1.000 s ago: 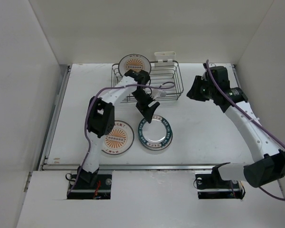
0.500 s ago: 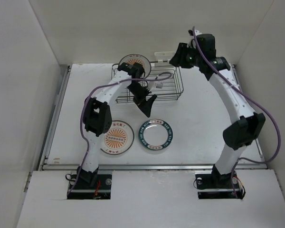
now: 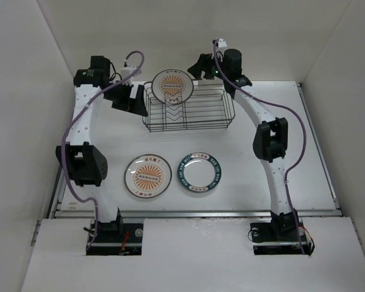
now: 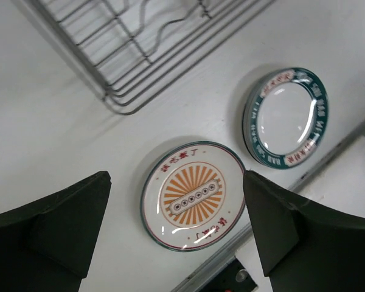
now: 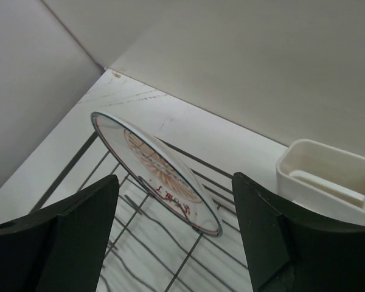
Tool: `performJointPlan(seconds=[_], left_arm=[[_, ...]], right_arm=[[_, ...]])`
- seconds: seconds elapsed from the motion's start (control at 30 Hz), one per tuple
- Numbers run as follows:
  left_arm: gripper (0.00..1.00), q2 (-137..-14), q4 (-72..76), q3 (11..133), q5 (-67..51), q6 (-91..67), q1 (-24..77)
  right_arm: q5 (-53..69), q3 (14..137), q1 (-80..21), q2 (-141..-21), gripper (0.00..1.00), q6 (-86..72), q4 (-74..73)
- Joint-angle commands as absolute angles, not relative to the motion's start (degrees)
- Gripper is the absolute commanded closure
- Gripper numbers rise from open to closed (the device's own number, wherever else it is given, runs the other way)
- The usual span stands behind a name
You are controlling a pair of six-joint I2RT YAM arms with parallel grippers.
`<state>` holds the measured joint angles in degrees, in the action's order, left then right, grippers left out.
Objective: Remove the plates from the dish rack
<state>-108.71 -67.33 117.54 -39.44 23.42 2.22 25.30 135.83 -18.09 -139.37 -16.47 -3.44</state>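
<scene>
The dish rack point(image 3: 188, 128) stands at the back of the table. One of the plates, with an orange sunburst centre point(image 3: 172, 87), stands upright in its left end. More plates lie flat on the table in front: an orange sunburst one point(image 3: 148, 176) and a stack of teal-rimmed ones point(image 3: 199, 172). My left gripper point(image 3: 126, 97) hangs open to the left of the rack, high up and angled toward the flat sunburst plate point(image 4: 192, 196) and the teal-rimmed plates point(image 4: 286, 117). Behind the rack, my right gripper point(image 3: 199, 66) is open, its jaws close to the standing plate point(image 5: 155, 167) without touching it.
A white plastic holder point(image 5: 328, 179) hangs on the rack's back side. White walls close in the table at the back and on both sides. The metal rail point(image 3: 194, 213) runs along the table's near edge.
My left gripper has left the teal-rimmed plates on the table and swung up to the rack's back left. The right arm has swept from the right side to behind the rack and opened wider.
</scene>
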Motion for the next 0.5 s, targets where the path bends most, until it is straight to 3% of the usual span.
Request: performJointPlan(seconds=[0.0,0.2,0.37,0.47], left_arm=[[0.12,-104.4,-59.5,112.8,-31.4,15.2,0.5],[0.12,-105.8,-59.0,112.2,-29.9,12.0,-1.3],[0.12,-107.0,-59.0,111.1,-28.7,11.5,-2.4],[0.12,-107.0,-59.0,111.1,-27.4,11.5,-2.4]], right_arm=[[28.9,140.7,-19.8,-143.8,0.19,-15.6,12.5],[28.4,141.2,-20.8,-149.0,0.18,-15.6,17.5],[28.9,141.2,-21.4,-151.4,0.35,-15.6,19.2],[28.9,140.6,-22.0,-151.4,0.60,-15.6,19.2]])
